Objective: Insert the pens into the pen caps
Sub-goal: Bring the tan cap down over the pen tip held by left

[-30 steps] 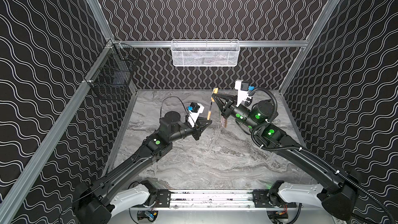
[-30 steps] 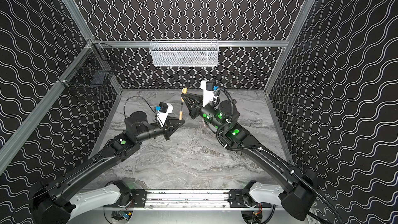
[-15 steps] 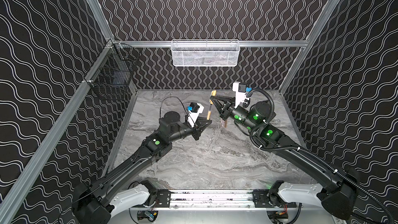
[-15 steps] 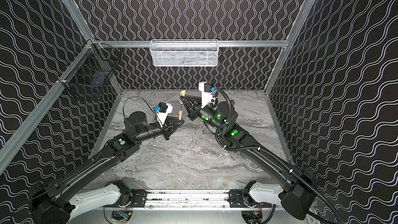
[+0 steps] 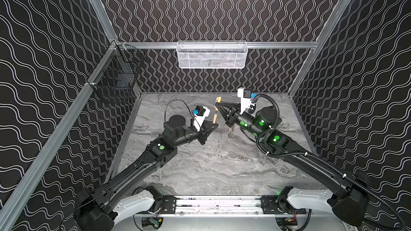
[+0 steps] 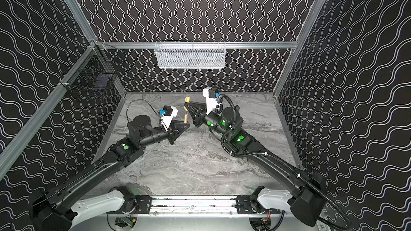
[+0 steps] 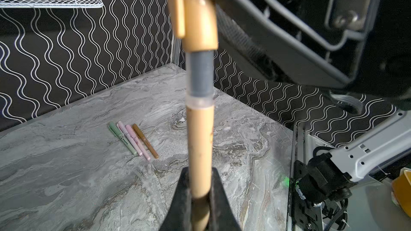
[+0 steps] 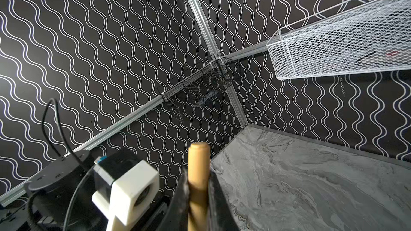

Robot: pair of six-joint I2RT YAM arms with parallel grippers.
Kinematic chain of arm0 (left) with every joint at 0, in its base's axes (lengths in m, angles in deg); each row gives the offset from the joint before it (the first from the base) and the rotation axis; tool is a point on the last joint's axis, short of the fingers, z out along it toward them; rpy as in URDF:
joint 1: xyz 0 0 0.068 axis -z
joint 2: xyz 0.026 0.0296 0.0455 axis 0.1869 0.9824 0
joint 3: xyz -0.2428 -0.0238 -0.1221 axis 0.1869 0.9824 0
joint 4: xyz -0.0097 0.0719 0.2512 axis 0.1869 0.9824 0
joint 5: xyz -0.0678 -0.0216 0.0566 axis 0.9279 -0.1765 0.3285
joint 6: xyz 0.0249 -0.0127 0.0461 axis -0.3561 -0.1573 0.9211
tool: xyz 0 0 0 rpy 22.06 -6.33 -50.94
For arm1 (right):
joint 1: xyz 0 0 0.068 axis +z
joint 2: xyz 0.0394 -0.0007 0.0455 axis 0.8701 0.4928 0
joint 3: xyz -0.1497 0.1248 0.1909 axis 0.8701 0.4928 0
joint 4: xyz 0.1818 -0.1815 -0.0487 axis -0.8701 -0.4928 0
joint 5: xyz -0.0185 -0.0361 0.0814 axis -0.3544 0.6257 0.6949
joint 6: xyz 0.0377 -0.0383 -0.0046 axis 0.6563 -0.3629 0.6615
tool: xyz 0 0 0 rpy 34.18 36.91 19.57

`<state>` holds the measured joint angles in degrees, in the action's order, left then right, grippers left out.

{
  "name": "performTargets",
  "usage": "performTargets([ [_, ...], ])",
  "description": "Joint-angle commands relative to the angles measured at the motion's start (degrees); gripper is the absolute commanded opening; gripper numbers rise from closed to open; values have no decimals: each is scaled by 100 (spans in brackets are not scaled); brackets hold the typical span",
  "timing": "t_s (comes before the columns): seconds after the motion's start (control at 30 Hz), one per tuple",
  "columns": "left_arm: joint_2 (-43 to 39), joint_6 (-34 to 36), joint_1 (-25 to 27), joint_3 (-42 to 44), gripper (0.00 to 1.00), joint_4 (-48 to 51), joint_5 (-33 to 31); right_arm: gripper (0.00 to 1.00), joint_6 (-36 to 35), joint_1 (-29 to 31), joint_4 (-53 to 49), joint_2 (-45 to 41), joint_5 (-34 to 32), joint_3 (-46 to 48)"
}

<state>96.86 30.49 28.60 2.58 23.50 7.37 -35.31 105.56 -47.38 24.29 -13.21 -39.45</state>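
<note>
My left gripper [image 7: 200, 187] is shut on the tan barrel of a pen [image 7: 200, 143] and holds it upright. My right gripper [image 8: 198, 187] is shut on the tan pen cap [image 8: 198, 167] directly above it. In the left wrist view the pen's grey front section [image 7: 200, 74] enters the mouth of the cap [image 7: 200, 23], with a stretch of grey showing between cap and barrel. Both top views show the pen [image 5: 215, 115] [image 6: 185, 116] standing between the left gripper [image 5: 214, 125] [image 6: 188, 126] and the right gripper [image 5: 219, 104] [image 6: 188, 104], at mid-table towards the back.
Several capped pens [image 7: 133, 140], green, pink and brown, lie side by side on the marble table; the right arm covers most of them in the top views. A white mesh basket [image 5: 211, 55] hangs on the back wall. A black wire basket [image 5: 115, 83] hangs on the left wall.
My right gripper has moved down and a little left with the cap, bringing it onto the pen's tip. The left gripper and pen have stayed in place.
</note>
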Motion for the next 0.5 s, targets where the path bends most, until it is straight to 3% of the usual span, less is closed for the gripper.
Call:
performTargets([
  [0.0,-28,-81,8,20,1,-273,-26,10,46,57,113,-29,32,63],
  [0.17,-12,-111,2,45,0,-326,-54,19,-245,243,-139,-107,-235,108],
  [0.4,-23,-86,1,54,0,-317,-80,22,-250,293,-239,-217,-275,214],
  [0.47,-11,-61,6,39,0,-292,-87,28,-266,308,-315,-274,-264,209],
])
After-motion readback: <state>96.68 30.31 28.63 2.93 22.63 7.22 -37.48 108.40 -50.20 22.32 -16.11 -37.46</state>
